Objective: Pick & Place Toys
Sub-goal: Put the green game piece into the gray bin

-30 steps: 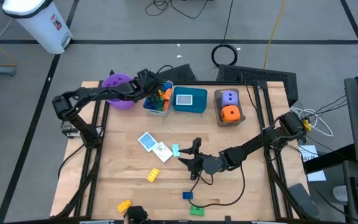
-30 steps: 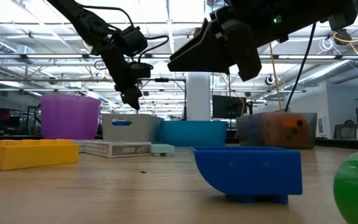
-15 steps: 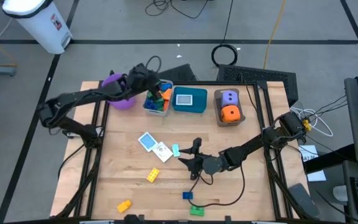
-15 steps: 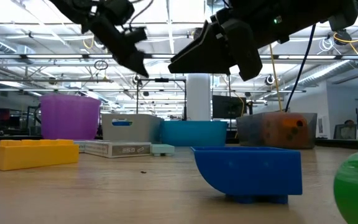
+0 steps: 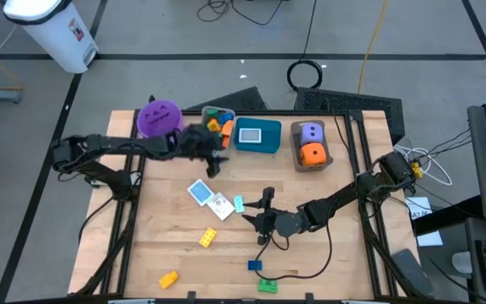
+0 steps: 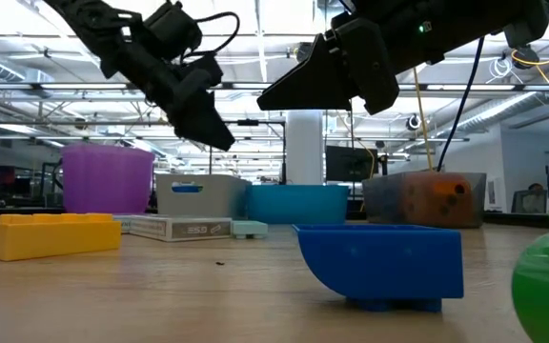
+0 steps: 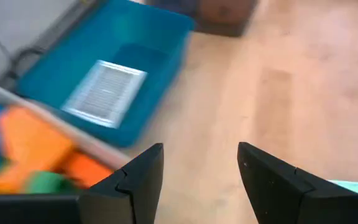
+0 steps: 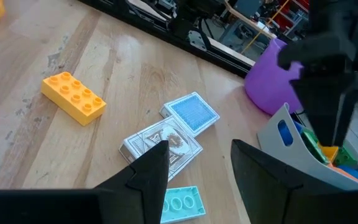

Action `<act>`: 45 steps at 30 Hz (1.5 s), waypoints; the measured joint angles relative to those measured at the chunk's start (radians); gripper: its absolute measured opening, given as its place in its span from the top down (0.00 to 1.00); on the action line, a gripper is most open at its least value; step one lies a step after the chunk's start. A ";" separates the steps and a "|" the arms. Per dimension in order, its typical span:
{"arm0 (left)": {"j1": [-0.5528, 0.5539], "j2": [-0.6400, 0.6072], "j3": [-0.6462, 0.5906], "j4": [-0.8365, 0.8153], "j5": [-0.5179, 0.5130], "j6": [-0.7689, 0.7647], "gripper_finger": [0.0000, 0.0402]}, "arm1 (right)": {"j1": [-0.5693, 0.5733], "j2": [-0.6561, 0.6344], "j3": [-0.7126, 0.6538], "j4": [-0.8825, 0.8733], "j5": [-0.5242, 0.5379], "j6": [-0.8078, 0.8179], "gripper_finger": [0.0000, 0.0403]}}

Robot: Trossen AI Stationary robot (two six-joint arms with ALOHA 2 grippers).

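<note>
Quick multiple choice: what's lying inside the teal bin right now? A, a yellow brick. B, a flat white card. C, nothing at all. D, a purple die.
B: the high view shows a flat white card lying in the teal bin, and the left wrist view shows the same pale card there.

Looking straight down, we see the left gripper (image 5: 215, 159) over bare table just in front of the grey bin (image 5: 216, 124) of mixed bricks, its fingers apart and empty. The right gripper (image 5: 261, 209) rests mid-table, open, beside a teal brick (image 5: 239, 203). Two cards (image 5: 208, 196) lie overlapping nearby (one blue-backed). We count a yellow brick (image 5: 207, 238), an orange-yellow brick (image 5: 168, 279), a blue brick (image 5: 254, 266) and a green brick (image 5: 267, 285) nearer the front edge. Purple and orange dice (image 5: 311, 143) sit in the brown bin (image 5: 297, 157).
</note>
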 joint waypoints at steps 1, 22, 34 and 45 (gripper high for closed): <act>-0.024 0.000 -0.001 0.003 0.002 -0.048 0.47 | 0.000 0.000 0.000 0.000 0.000 0.000 0.59; -0.618 0.001 -0.001 0.286 -0.387 -0.143 0.47 | 0.013 0.000 0.000 0.023 -0.026 0.036 0.59; -0.680 0.002 -0.001 0.193 -0.208 -0.177 0.47 | 0.022 0.000 0.000 0.006 -0.478 0.273 0.59; -0.802 0.002 -0.001 0.263 -0.221 -0.171 0.47 | 0.157 0.005 0.000 -0.098 -0.487 0.351 0.59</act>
